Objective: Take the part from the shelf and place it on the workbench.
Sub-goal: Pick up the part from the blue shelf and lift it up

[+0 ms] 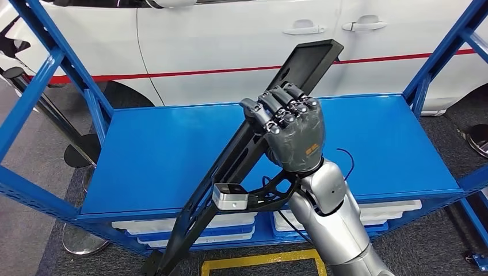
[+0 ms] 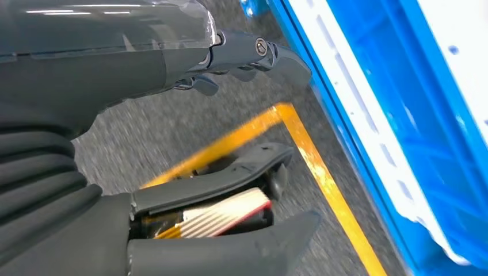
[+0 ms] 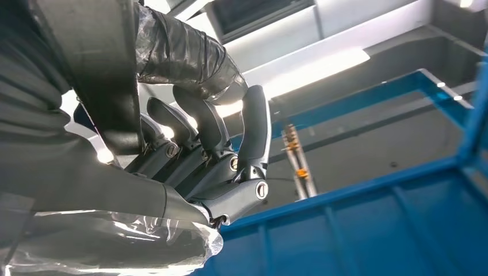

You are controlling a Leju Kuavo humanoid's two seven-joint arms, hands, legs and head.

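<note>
The right hand [image 1: 290,129] has its fingers wrapped around a long black plastic frame-shaped part [image 1: 253,146]. The part slants steeply over the blue metal shelf [image 1: 161,149]. The left hand [image 2: 172,115] hangs with fingers apart, holding nothing.

No readable text, labels or nos. anywhere. Small orange mark on back of right hand [image 1: 298,140], approx 6 o'clock from knuckles, too small/blurred to make out. Nothing legible on the part [image 1: 253,144], blue shelf [image 1: 161,149] or white car [image 1: 230,46].
</note>
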